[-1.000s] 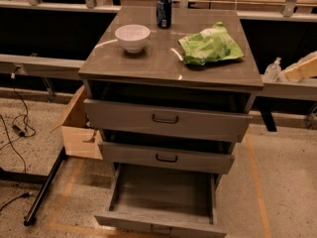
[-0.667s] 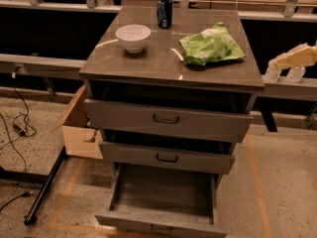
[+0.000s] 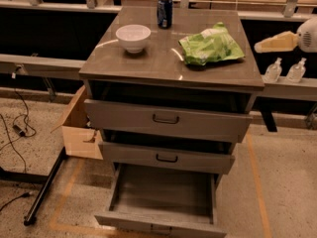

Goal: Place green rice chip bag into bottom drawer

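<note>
Gripper point(image 3: 262, 45) hangs at the right edge of the view, off the cabinet's right side and well above its top point(image 3: 148, 63). It points toward the cabinet. Cannot tell if it is open or closed; it holds nothing.

Green rice chip bag point(image 3: 212, 46) lies flat on the cabinet top just left of the gripper tip, lower down, not touching it. White bowl point(image 3: 132, 36) sits further left of the gripper, well beyond the bag. Blue can point(image 3: 164, 11) stands upright behind the bowl and bag, up and left from the gripper.

Bottom drawer point(image 3: 163, 190) is pulled wide open, far below and left of the gripper, its grey inside bare. Top drawer point(image 3: 166, 119) and middle drawer point(image 3: 166, 157) sit between it and the cabinet top, both partly pulled out, each with a dark handle.

Two small clear bottles point(image 3: 284, 71) stand on a ledge right under the gripper. Cardboard box point(image 3: 79, 128) sits on the floor at the cabinet's far side from the gripper. Cables point(image 3: 15, 128) lie on the floor beyond it.
</note>
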Available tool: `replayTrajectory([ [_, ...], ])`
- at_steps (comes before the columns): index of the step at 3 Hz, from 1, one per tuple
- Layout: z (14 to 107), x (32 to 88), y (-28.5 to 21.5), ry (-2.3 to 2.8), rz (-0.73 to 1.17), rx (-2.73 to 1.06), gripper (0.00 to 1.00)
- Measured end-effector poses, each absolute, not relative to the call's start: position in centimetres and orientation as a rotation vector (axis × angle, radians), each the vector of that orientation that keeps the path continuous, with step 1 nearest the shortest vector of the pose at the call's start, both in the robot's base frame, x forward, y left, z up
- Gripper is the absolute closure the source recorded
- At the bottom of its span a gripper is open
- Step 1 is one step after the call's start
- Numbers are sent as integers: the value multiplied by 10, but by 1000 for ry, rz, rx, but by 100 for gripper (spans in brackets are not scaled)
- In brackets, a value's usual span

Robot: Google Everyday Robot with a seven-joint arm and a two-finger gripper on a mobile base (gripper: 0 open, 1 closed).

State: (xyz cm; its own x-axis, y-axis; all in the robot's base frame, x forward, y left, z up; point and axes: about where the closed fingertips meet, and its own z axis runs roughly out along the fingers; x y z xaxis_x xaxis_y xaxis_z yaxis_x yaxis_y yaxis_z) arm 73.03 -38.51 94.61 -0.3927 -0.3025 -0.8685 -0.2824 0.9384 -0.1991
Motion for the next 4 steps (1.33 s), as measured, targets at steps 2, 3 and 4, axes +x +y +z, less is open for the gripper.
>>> replayTrajectory([
  [2,923,764,-348,2005,224,-428,0],
  [3,919,777,-322,1942,339,-479,0],
  [4,914,793,-294,1863,409,-542,0],
])
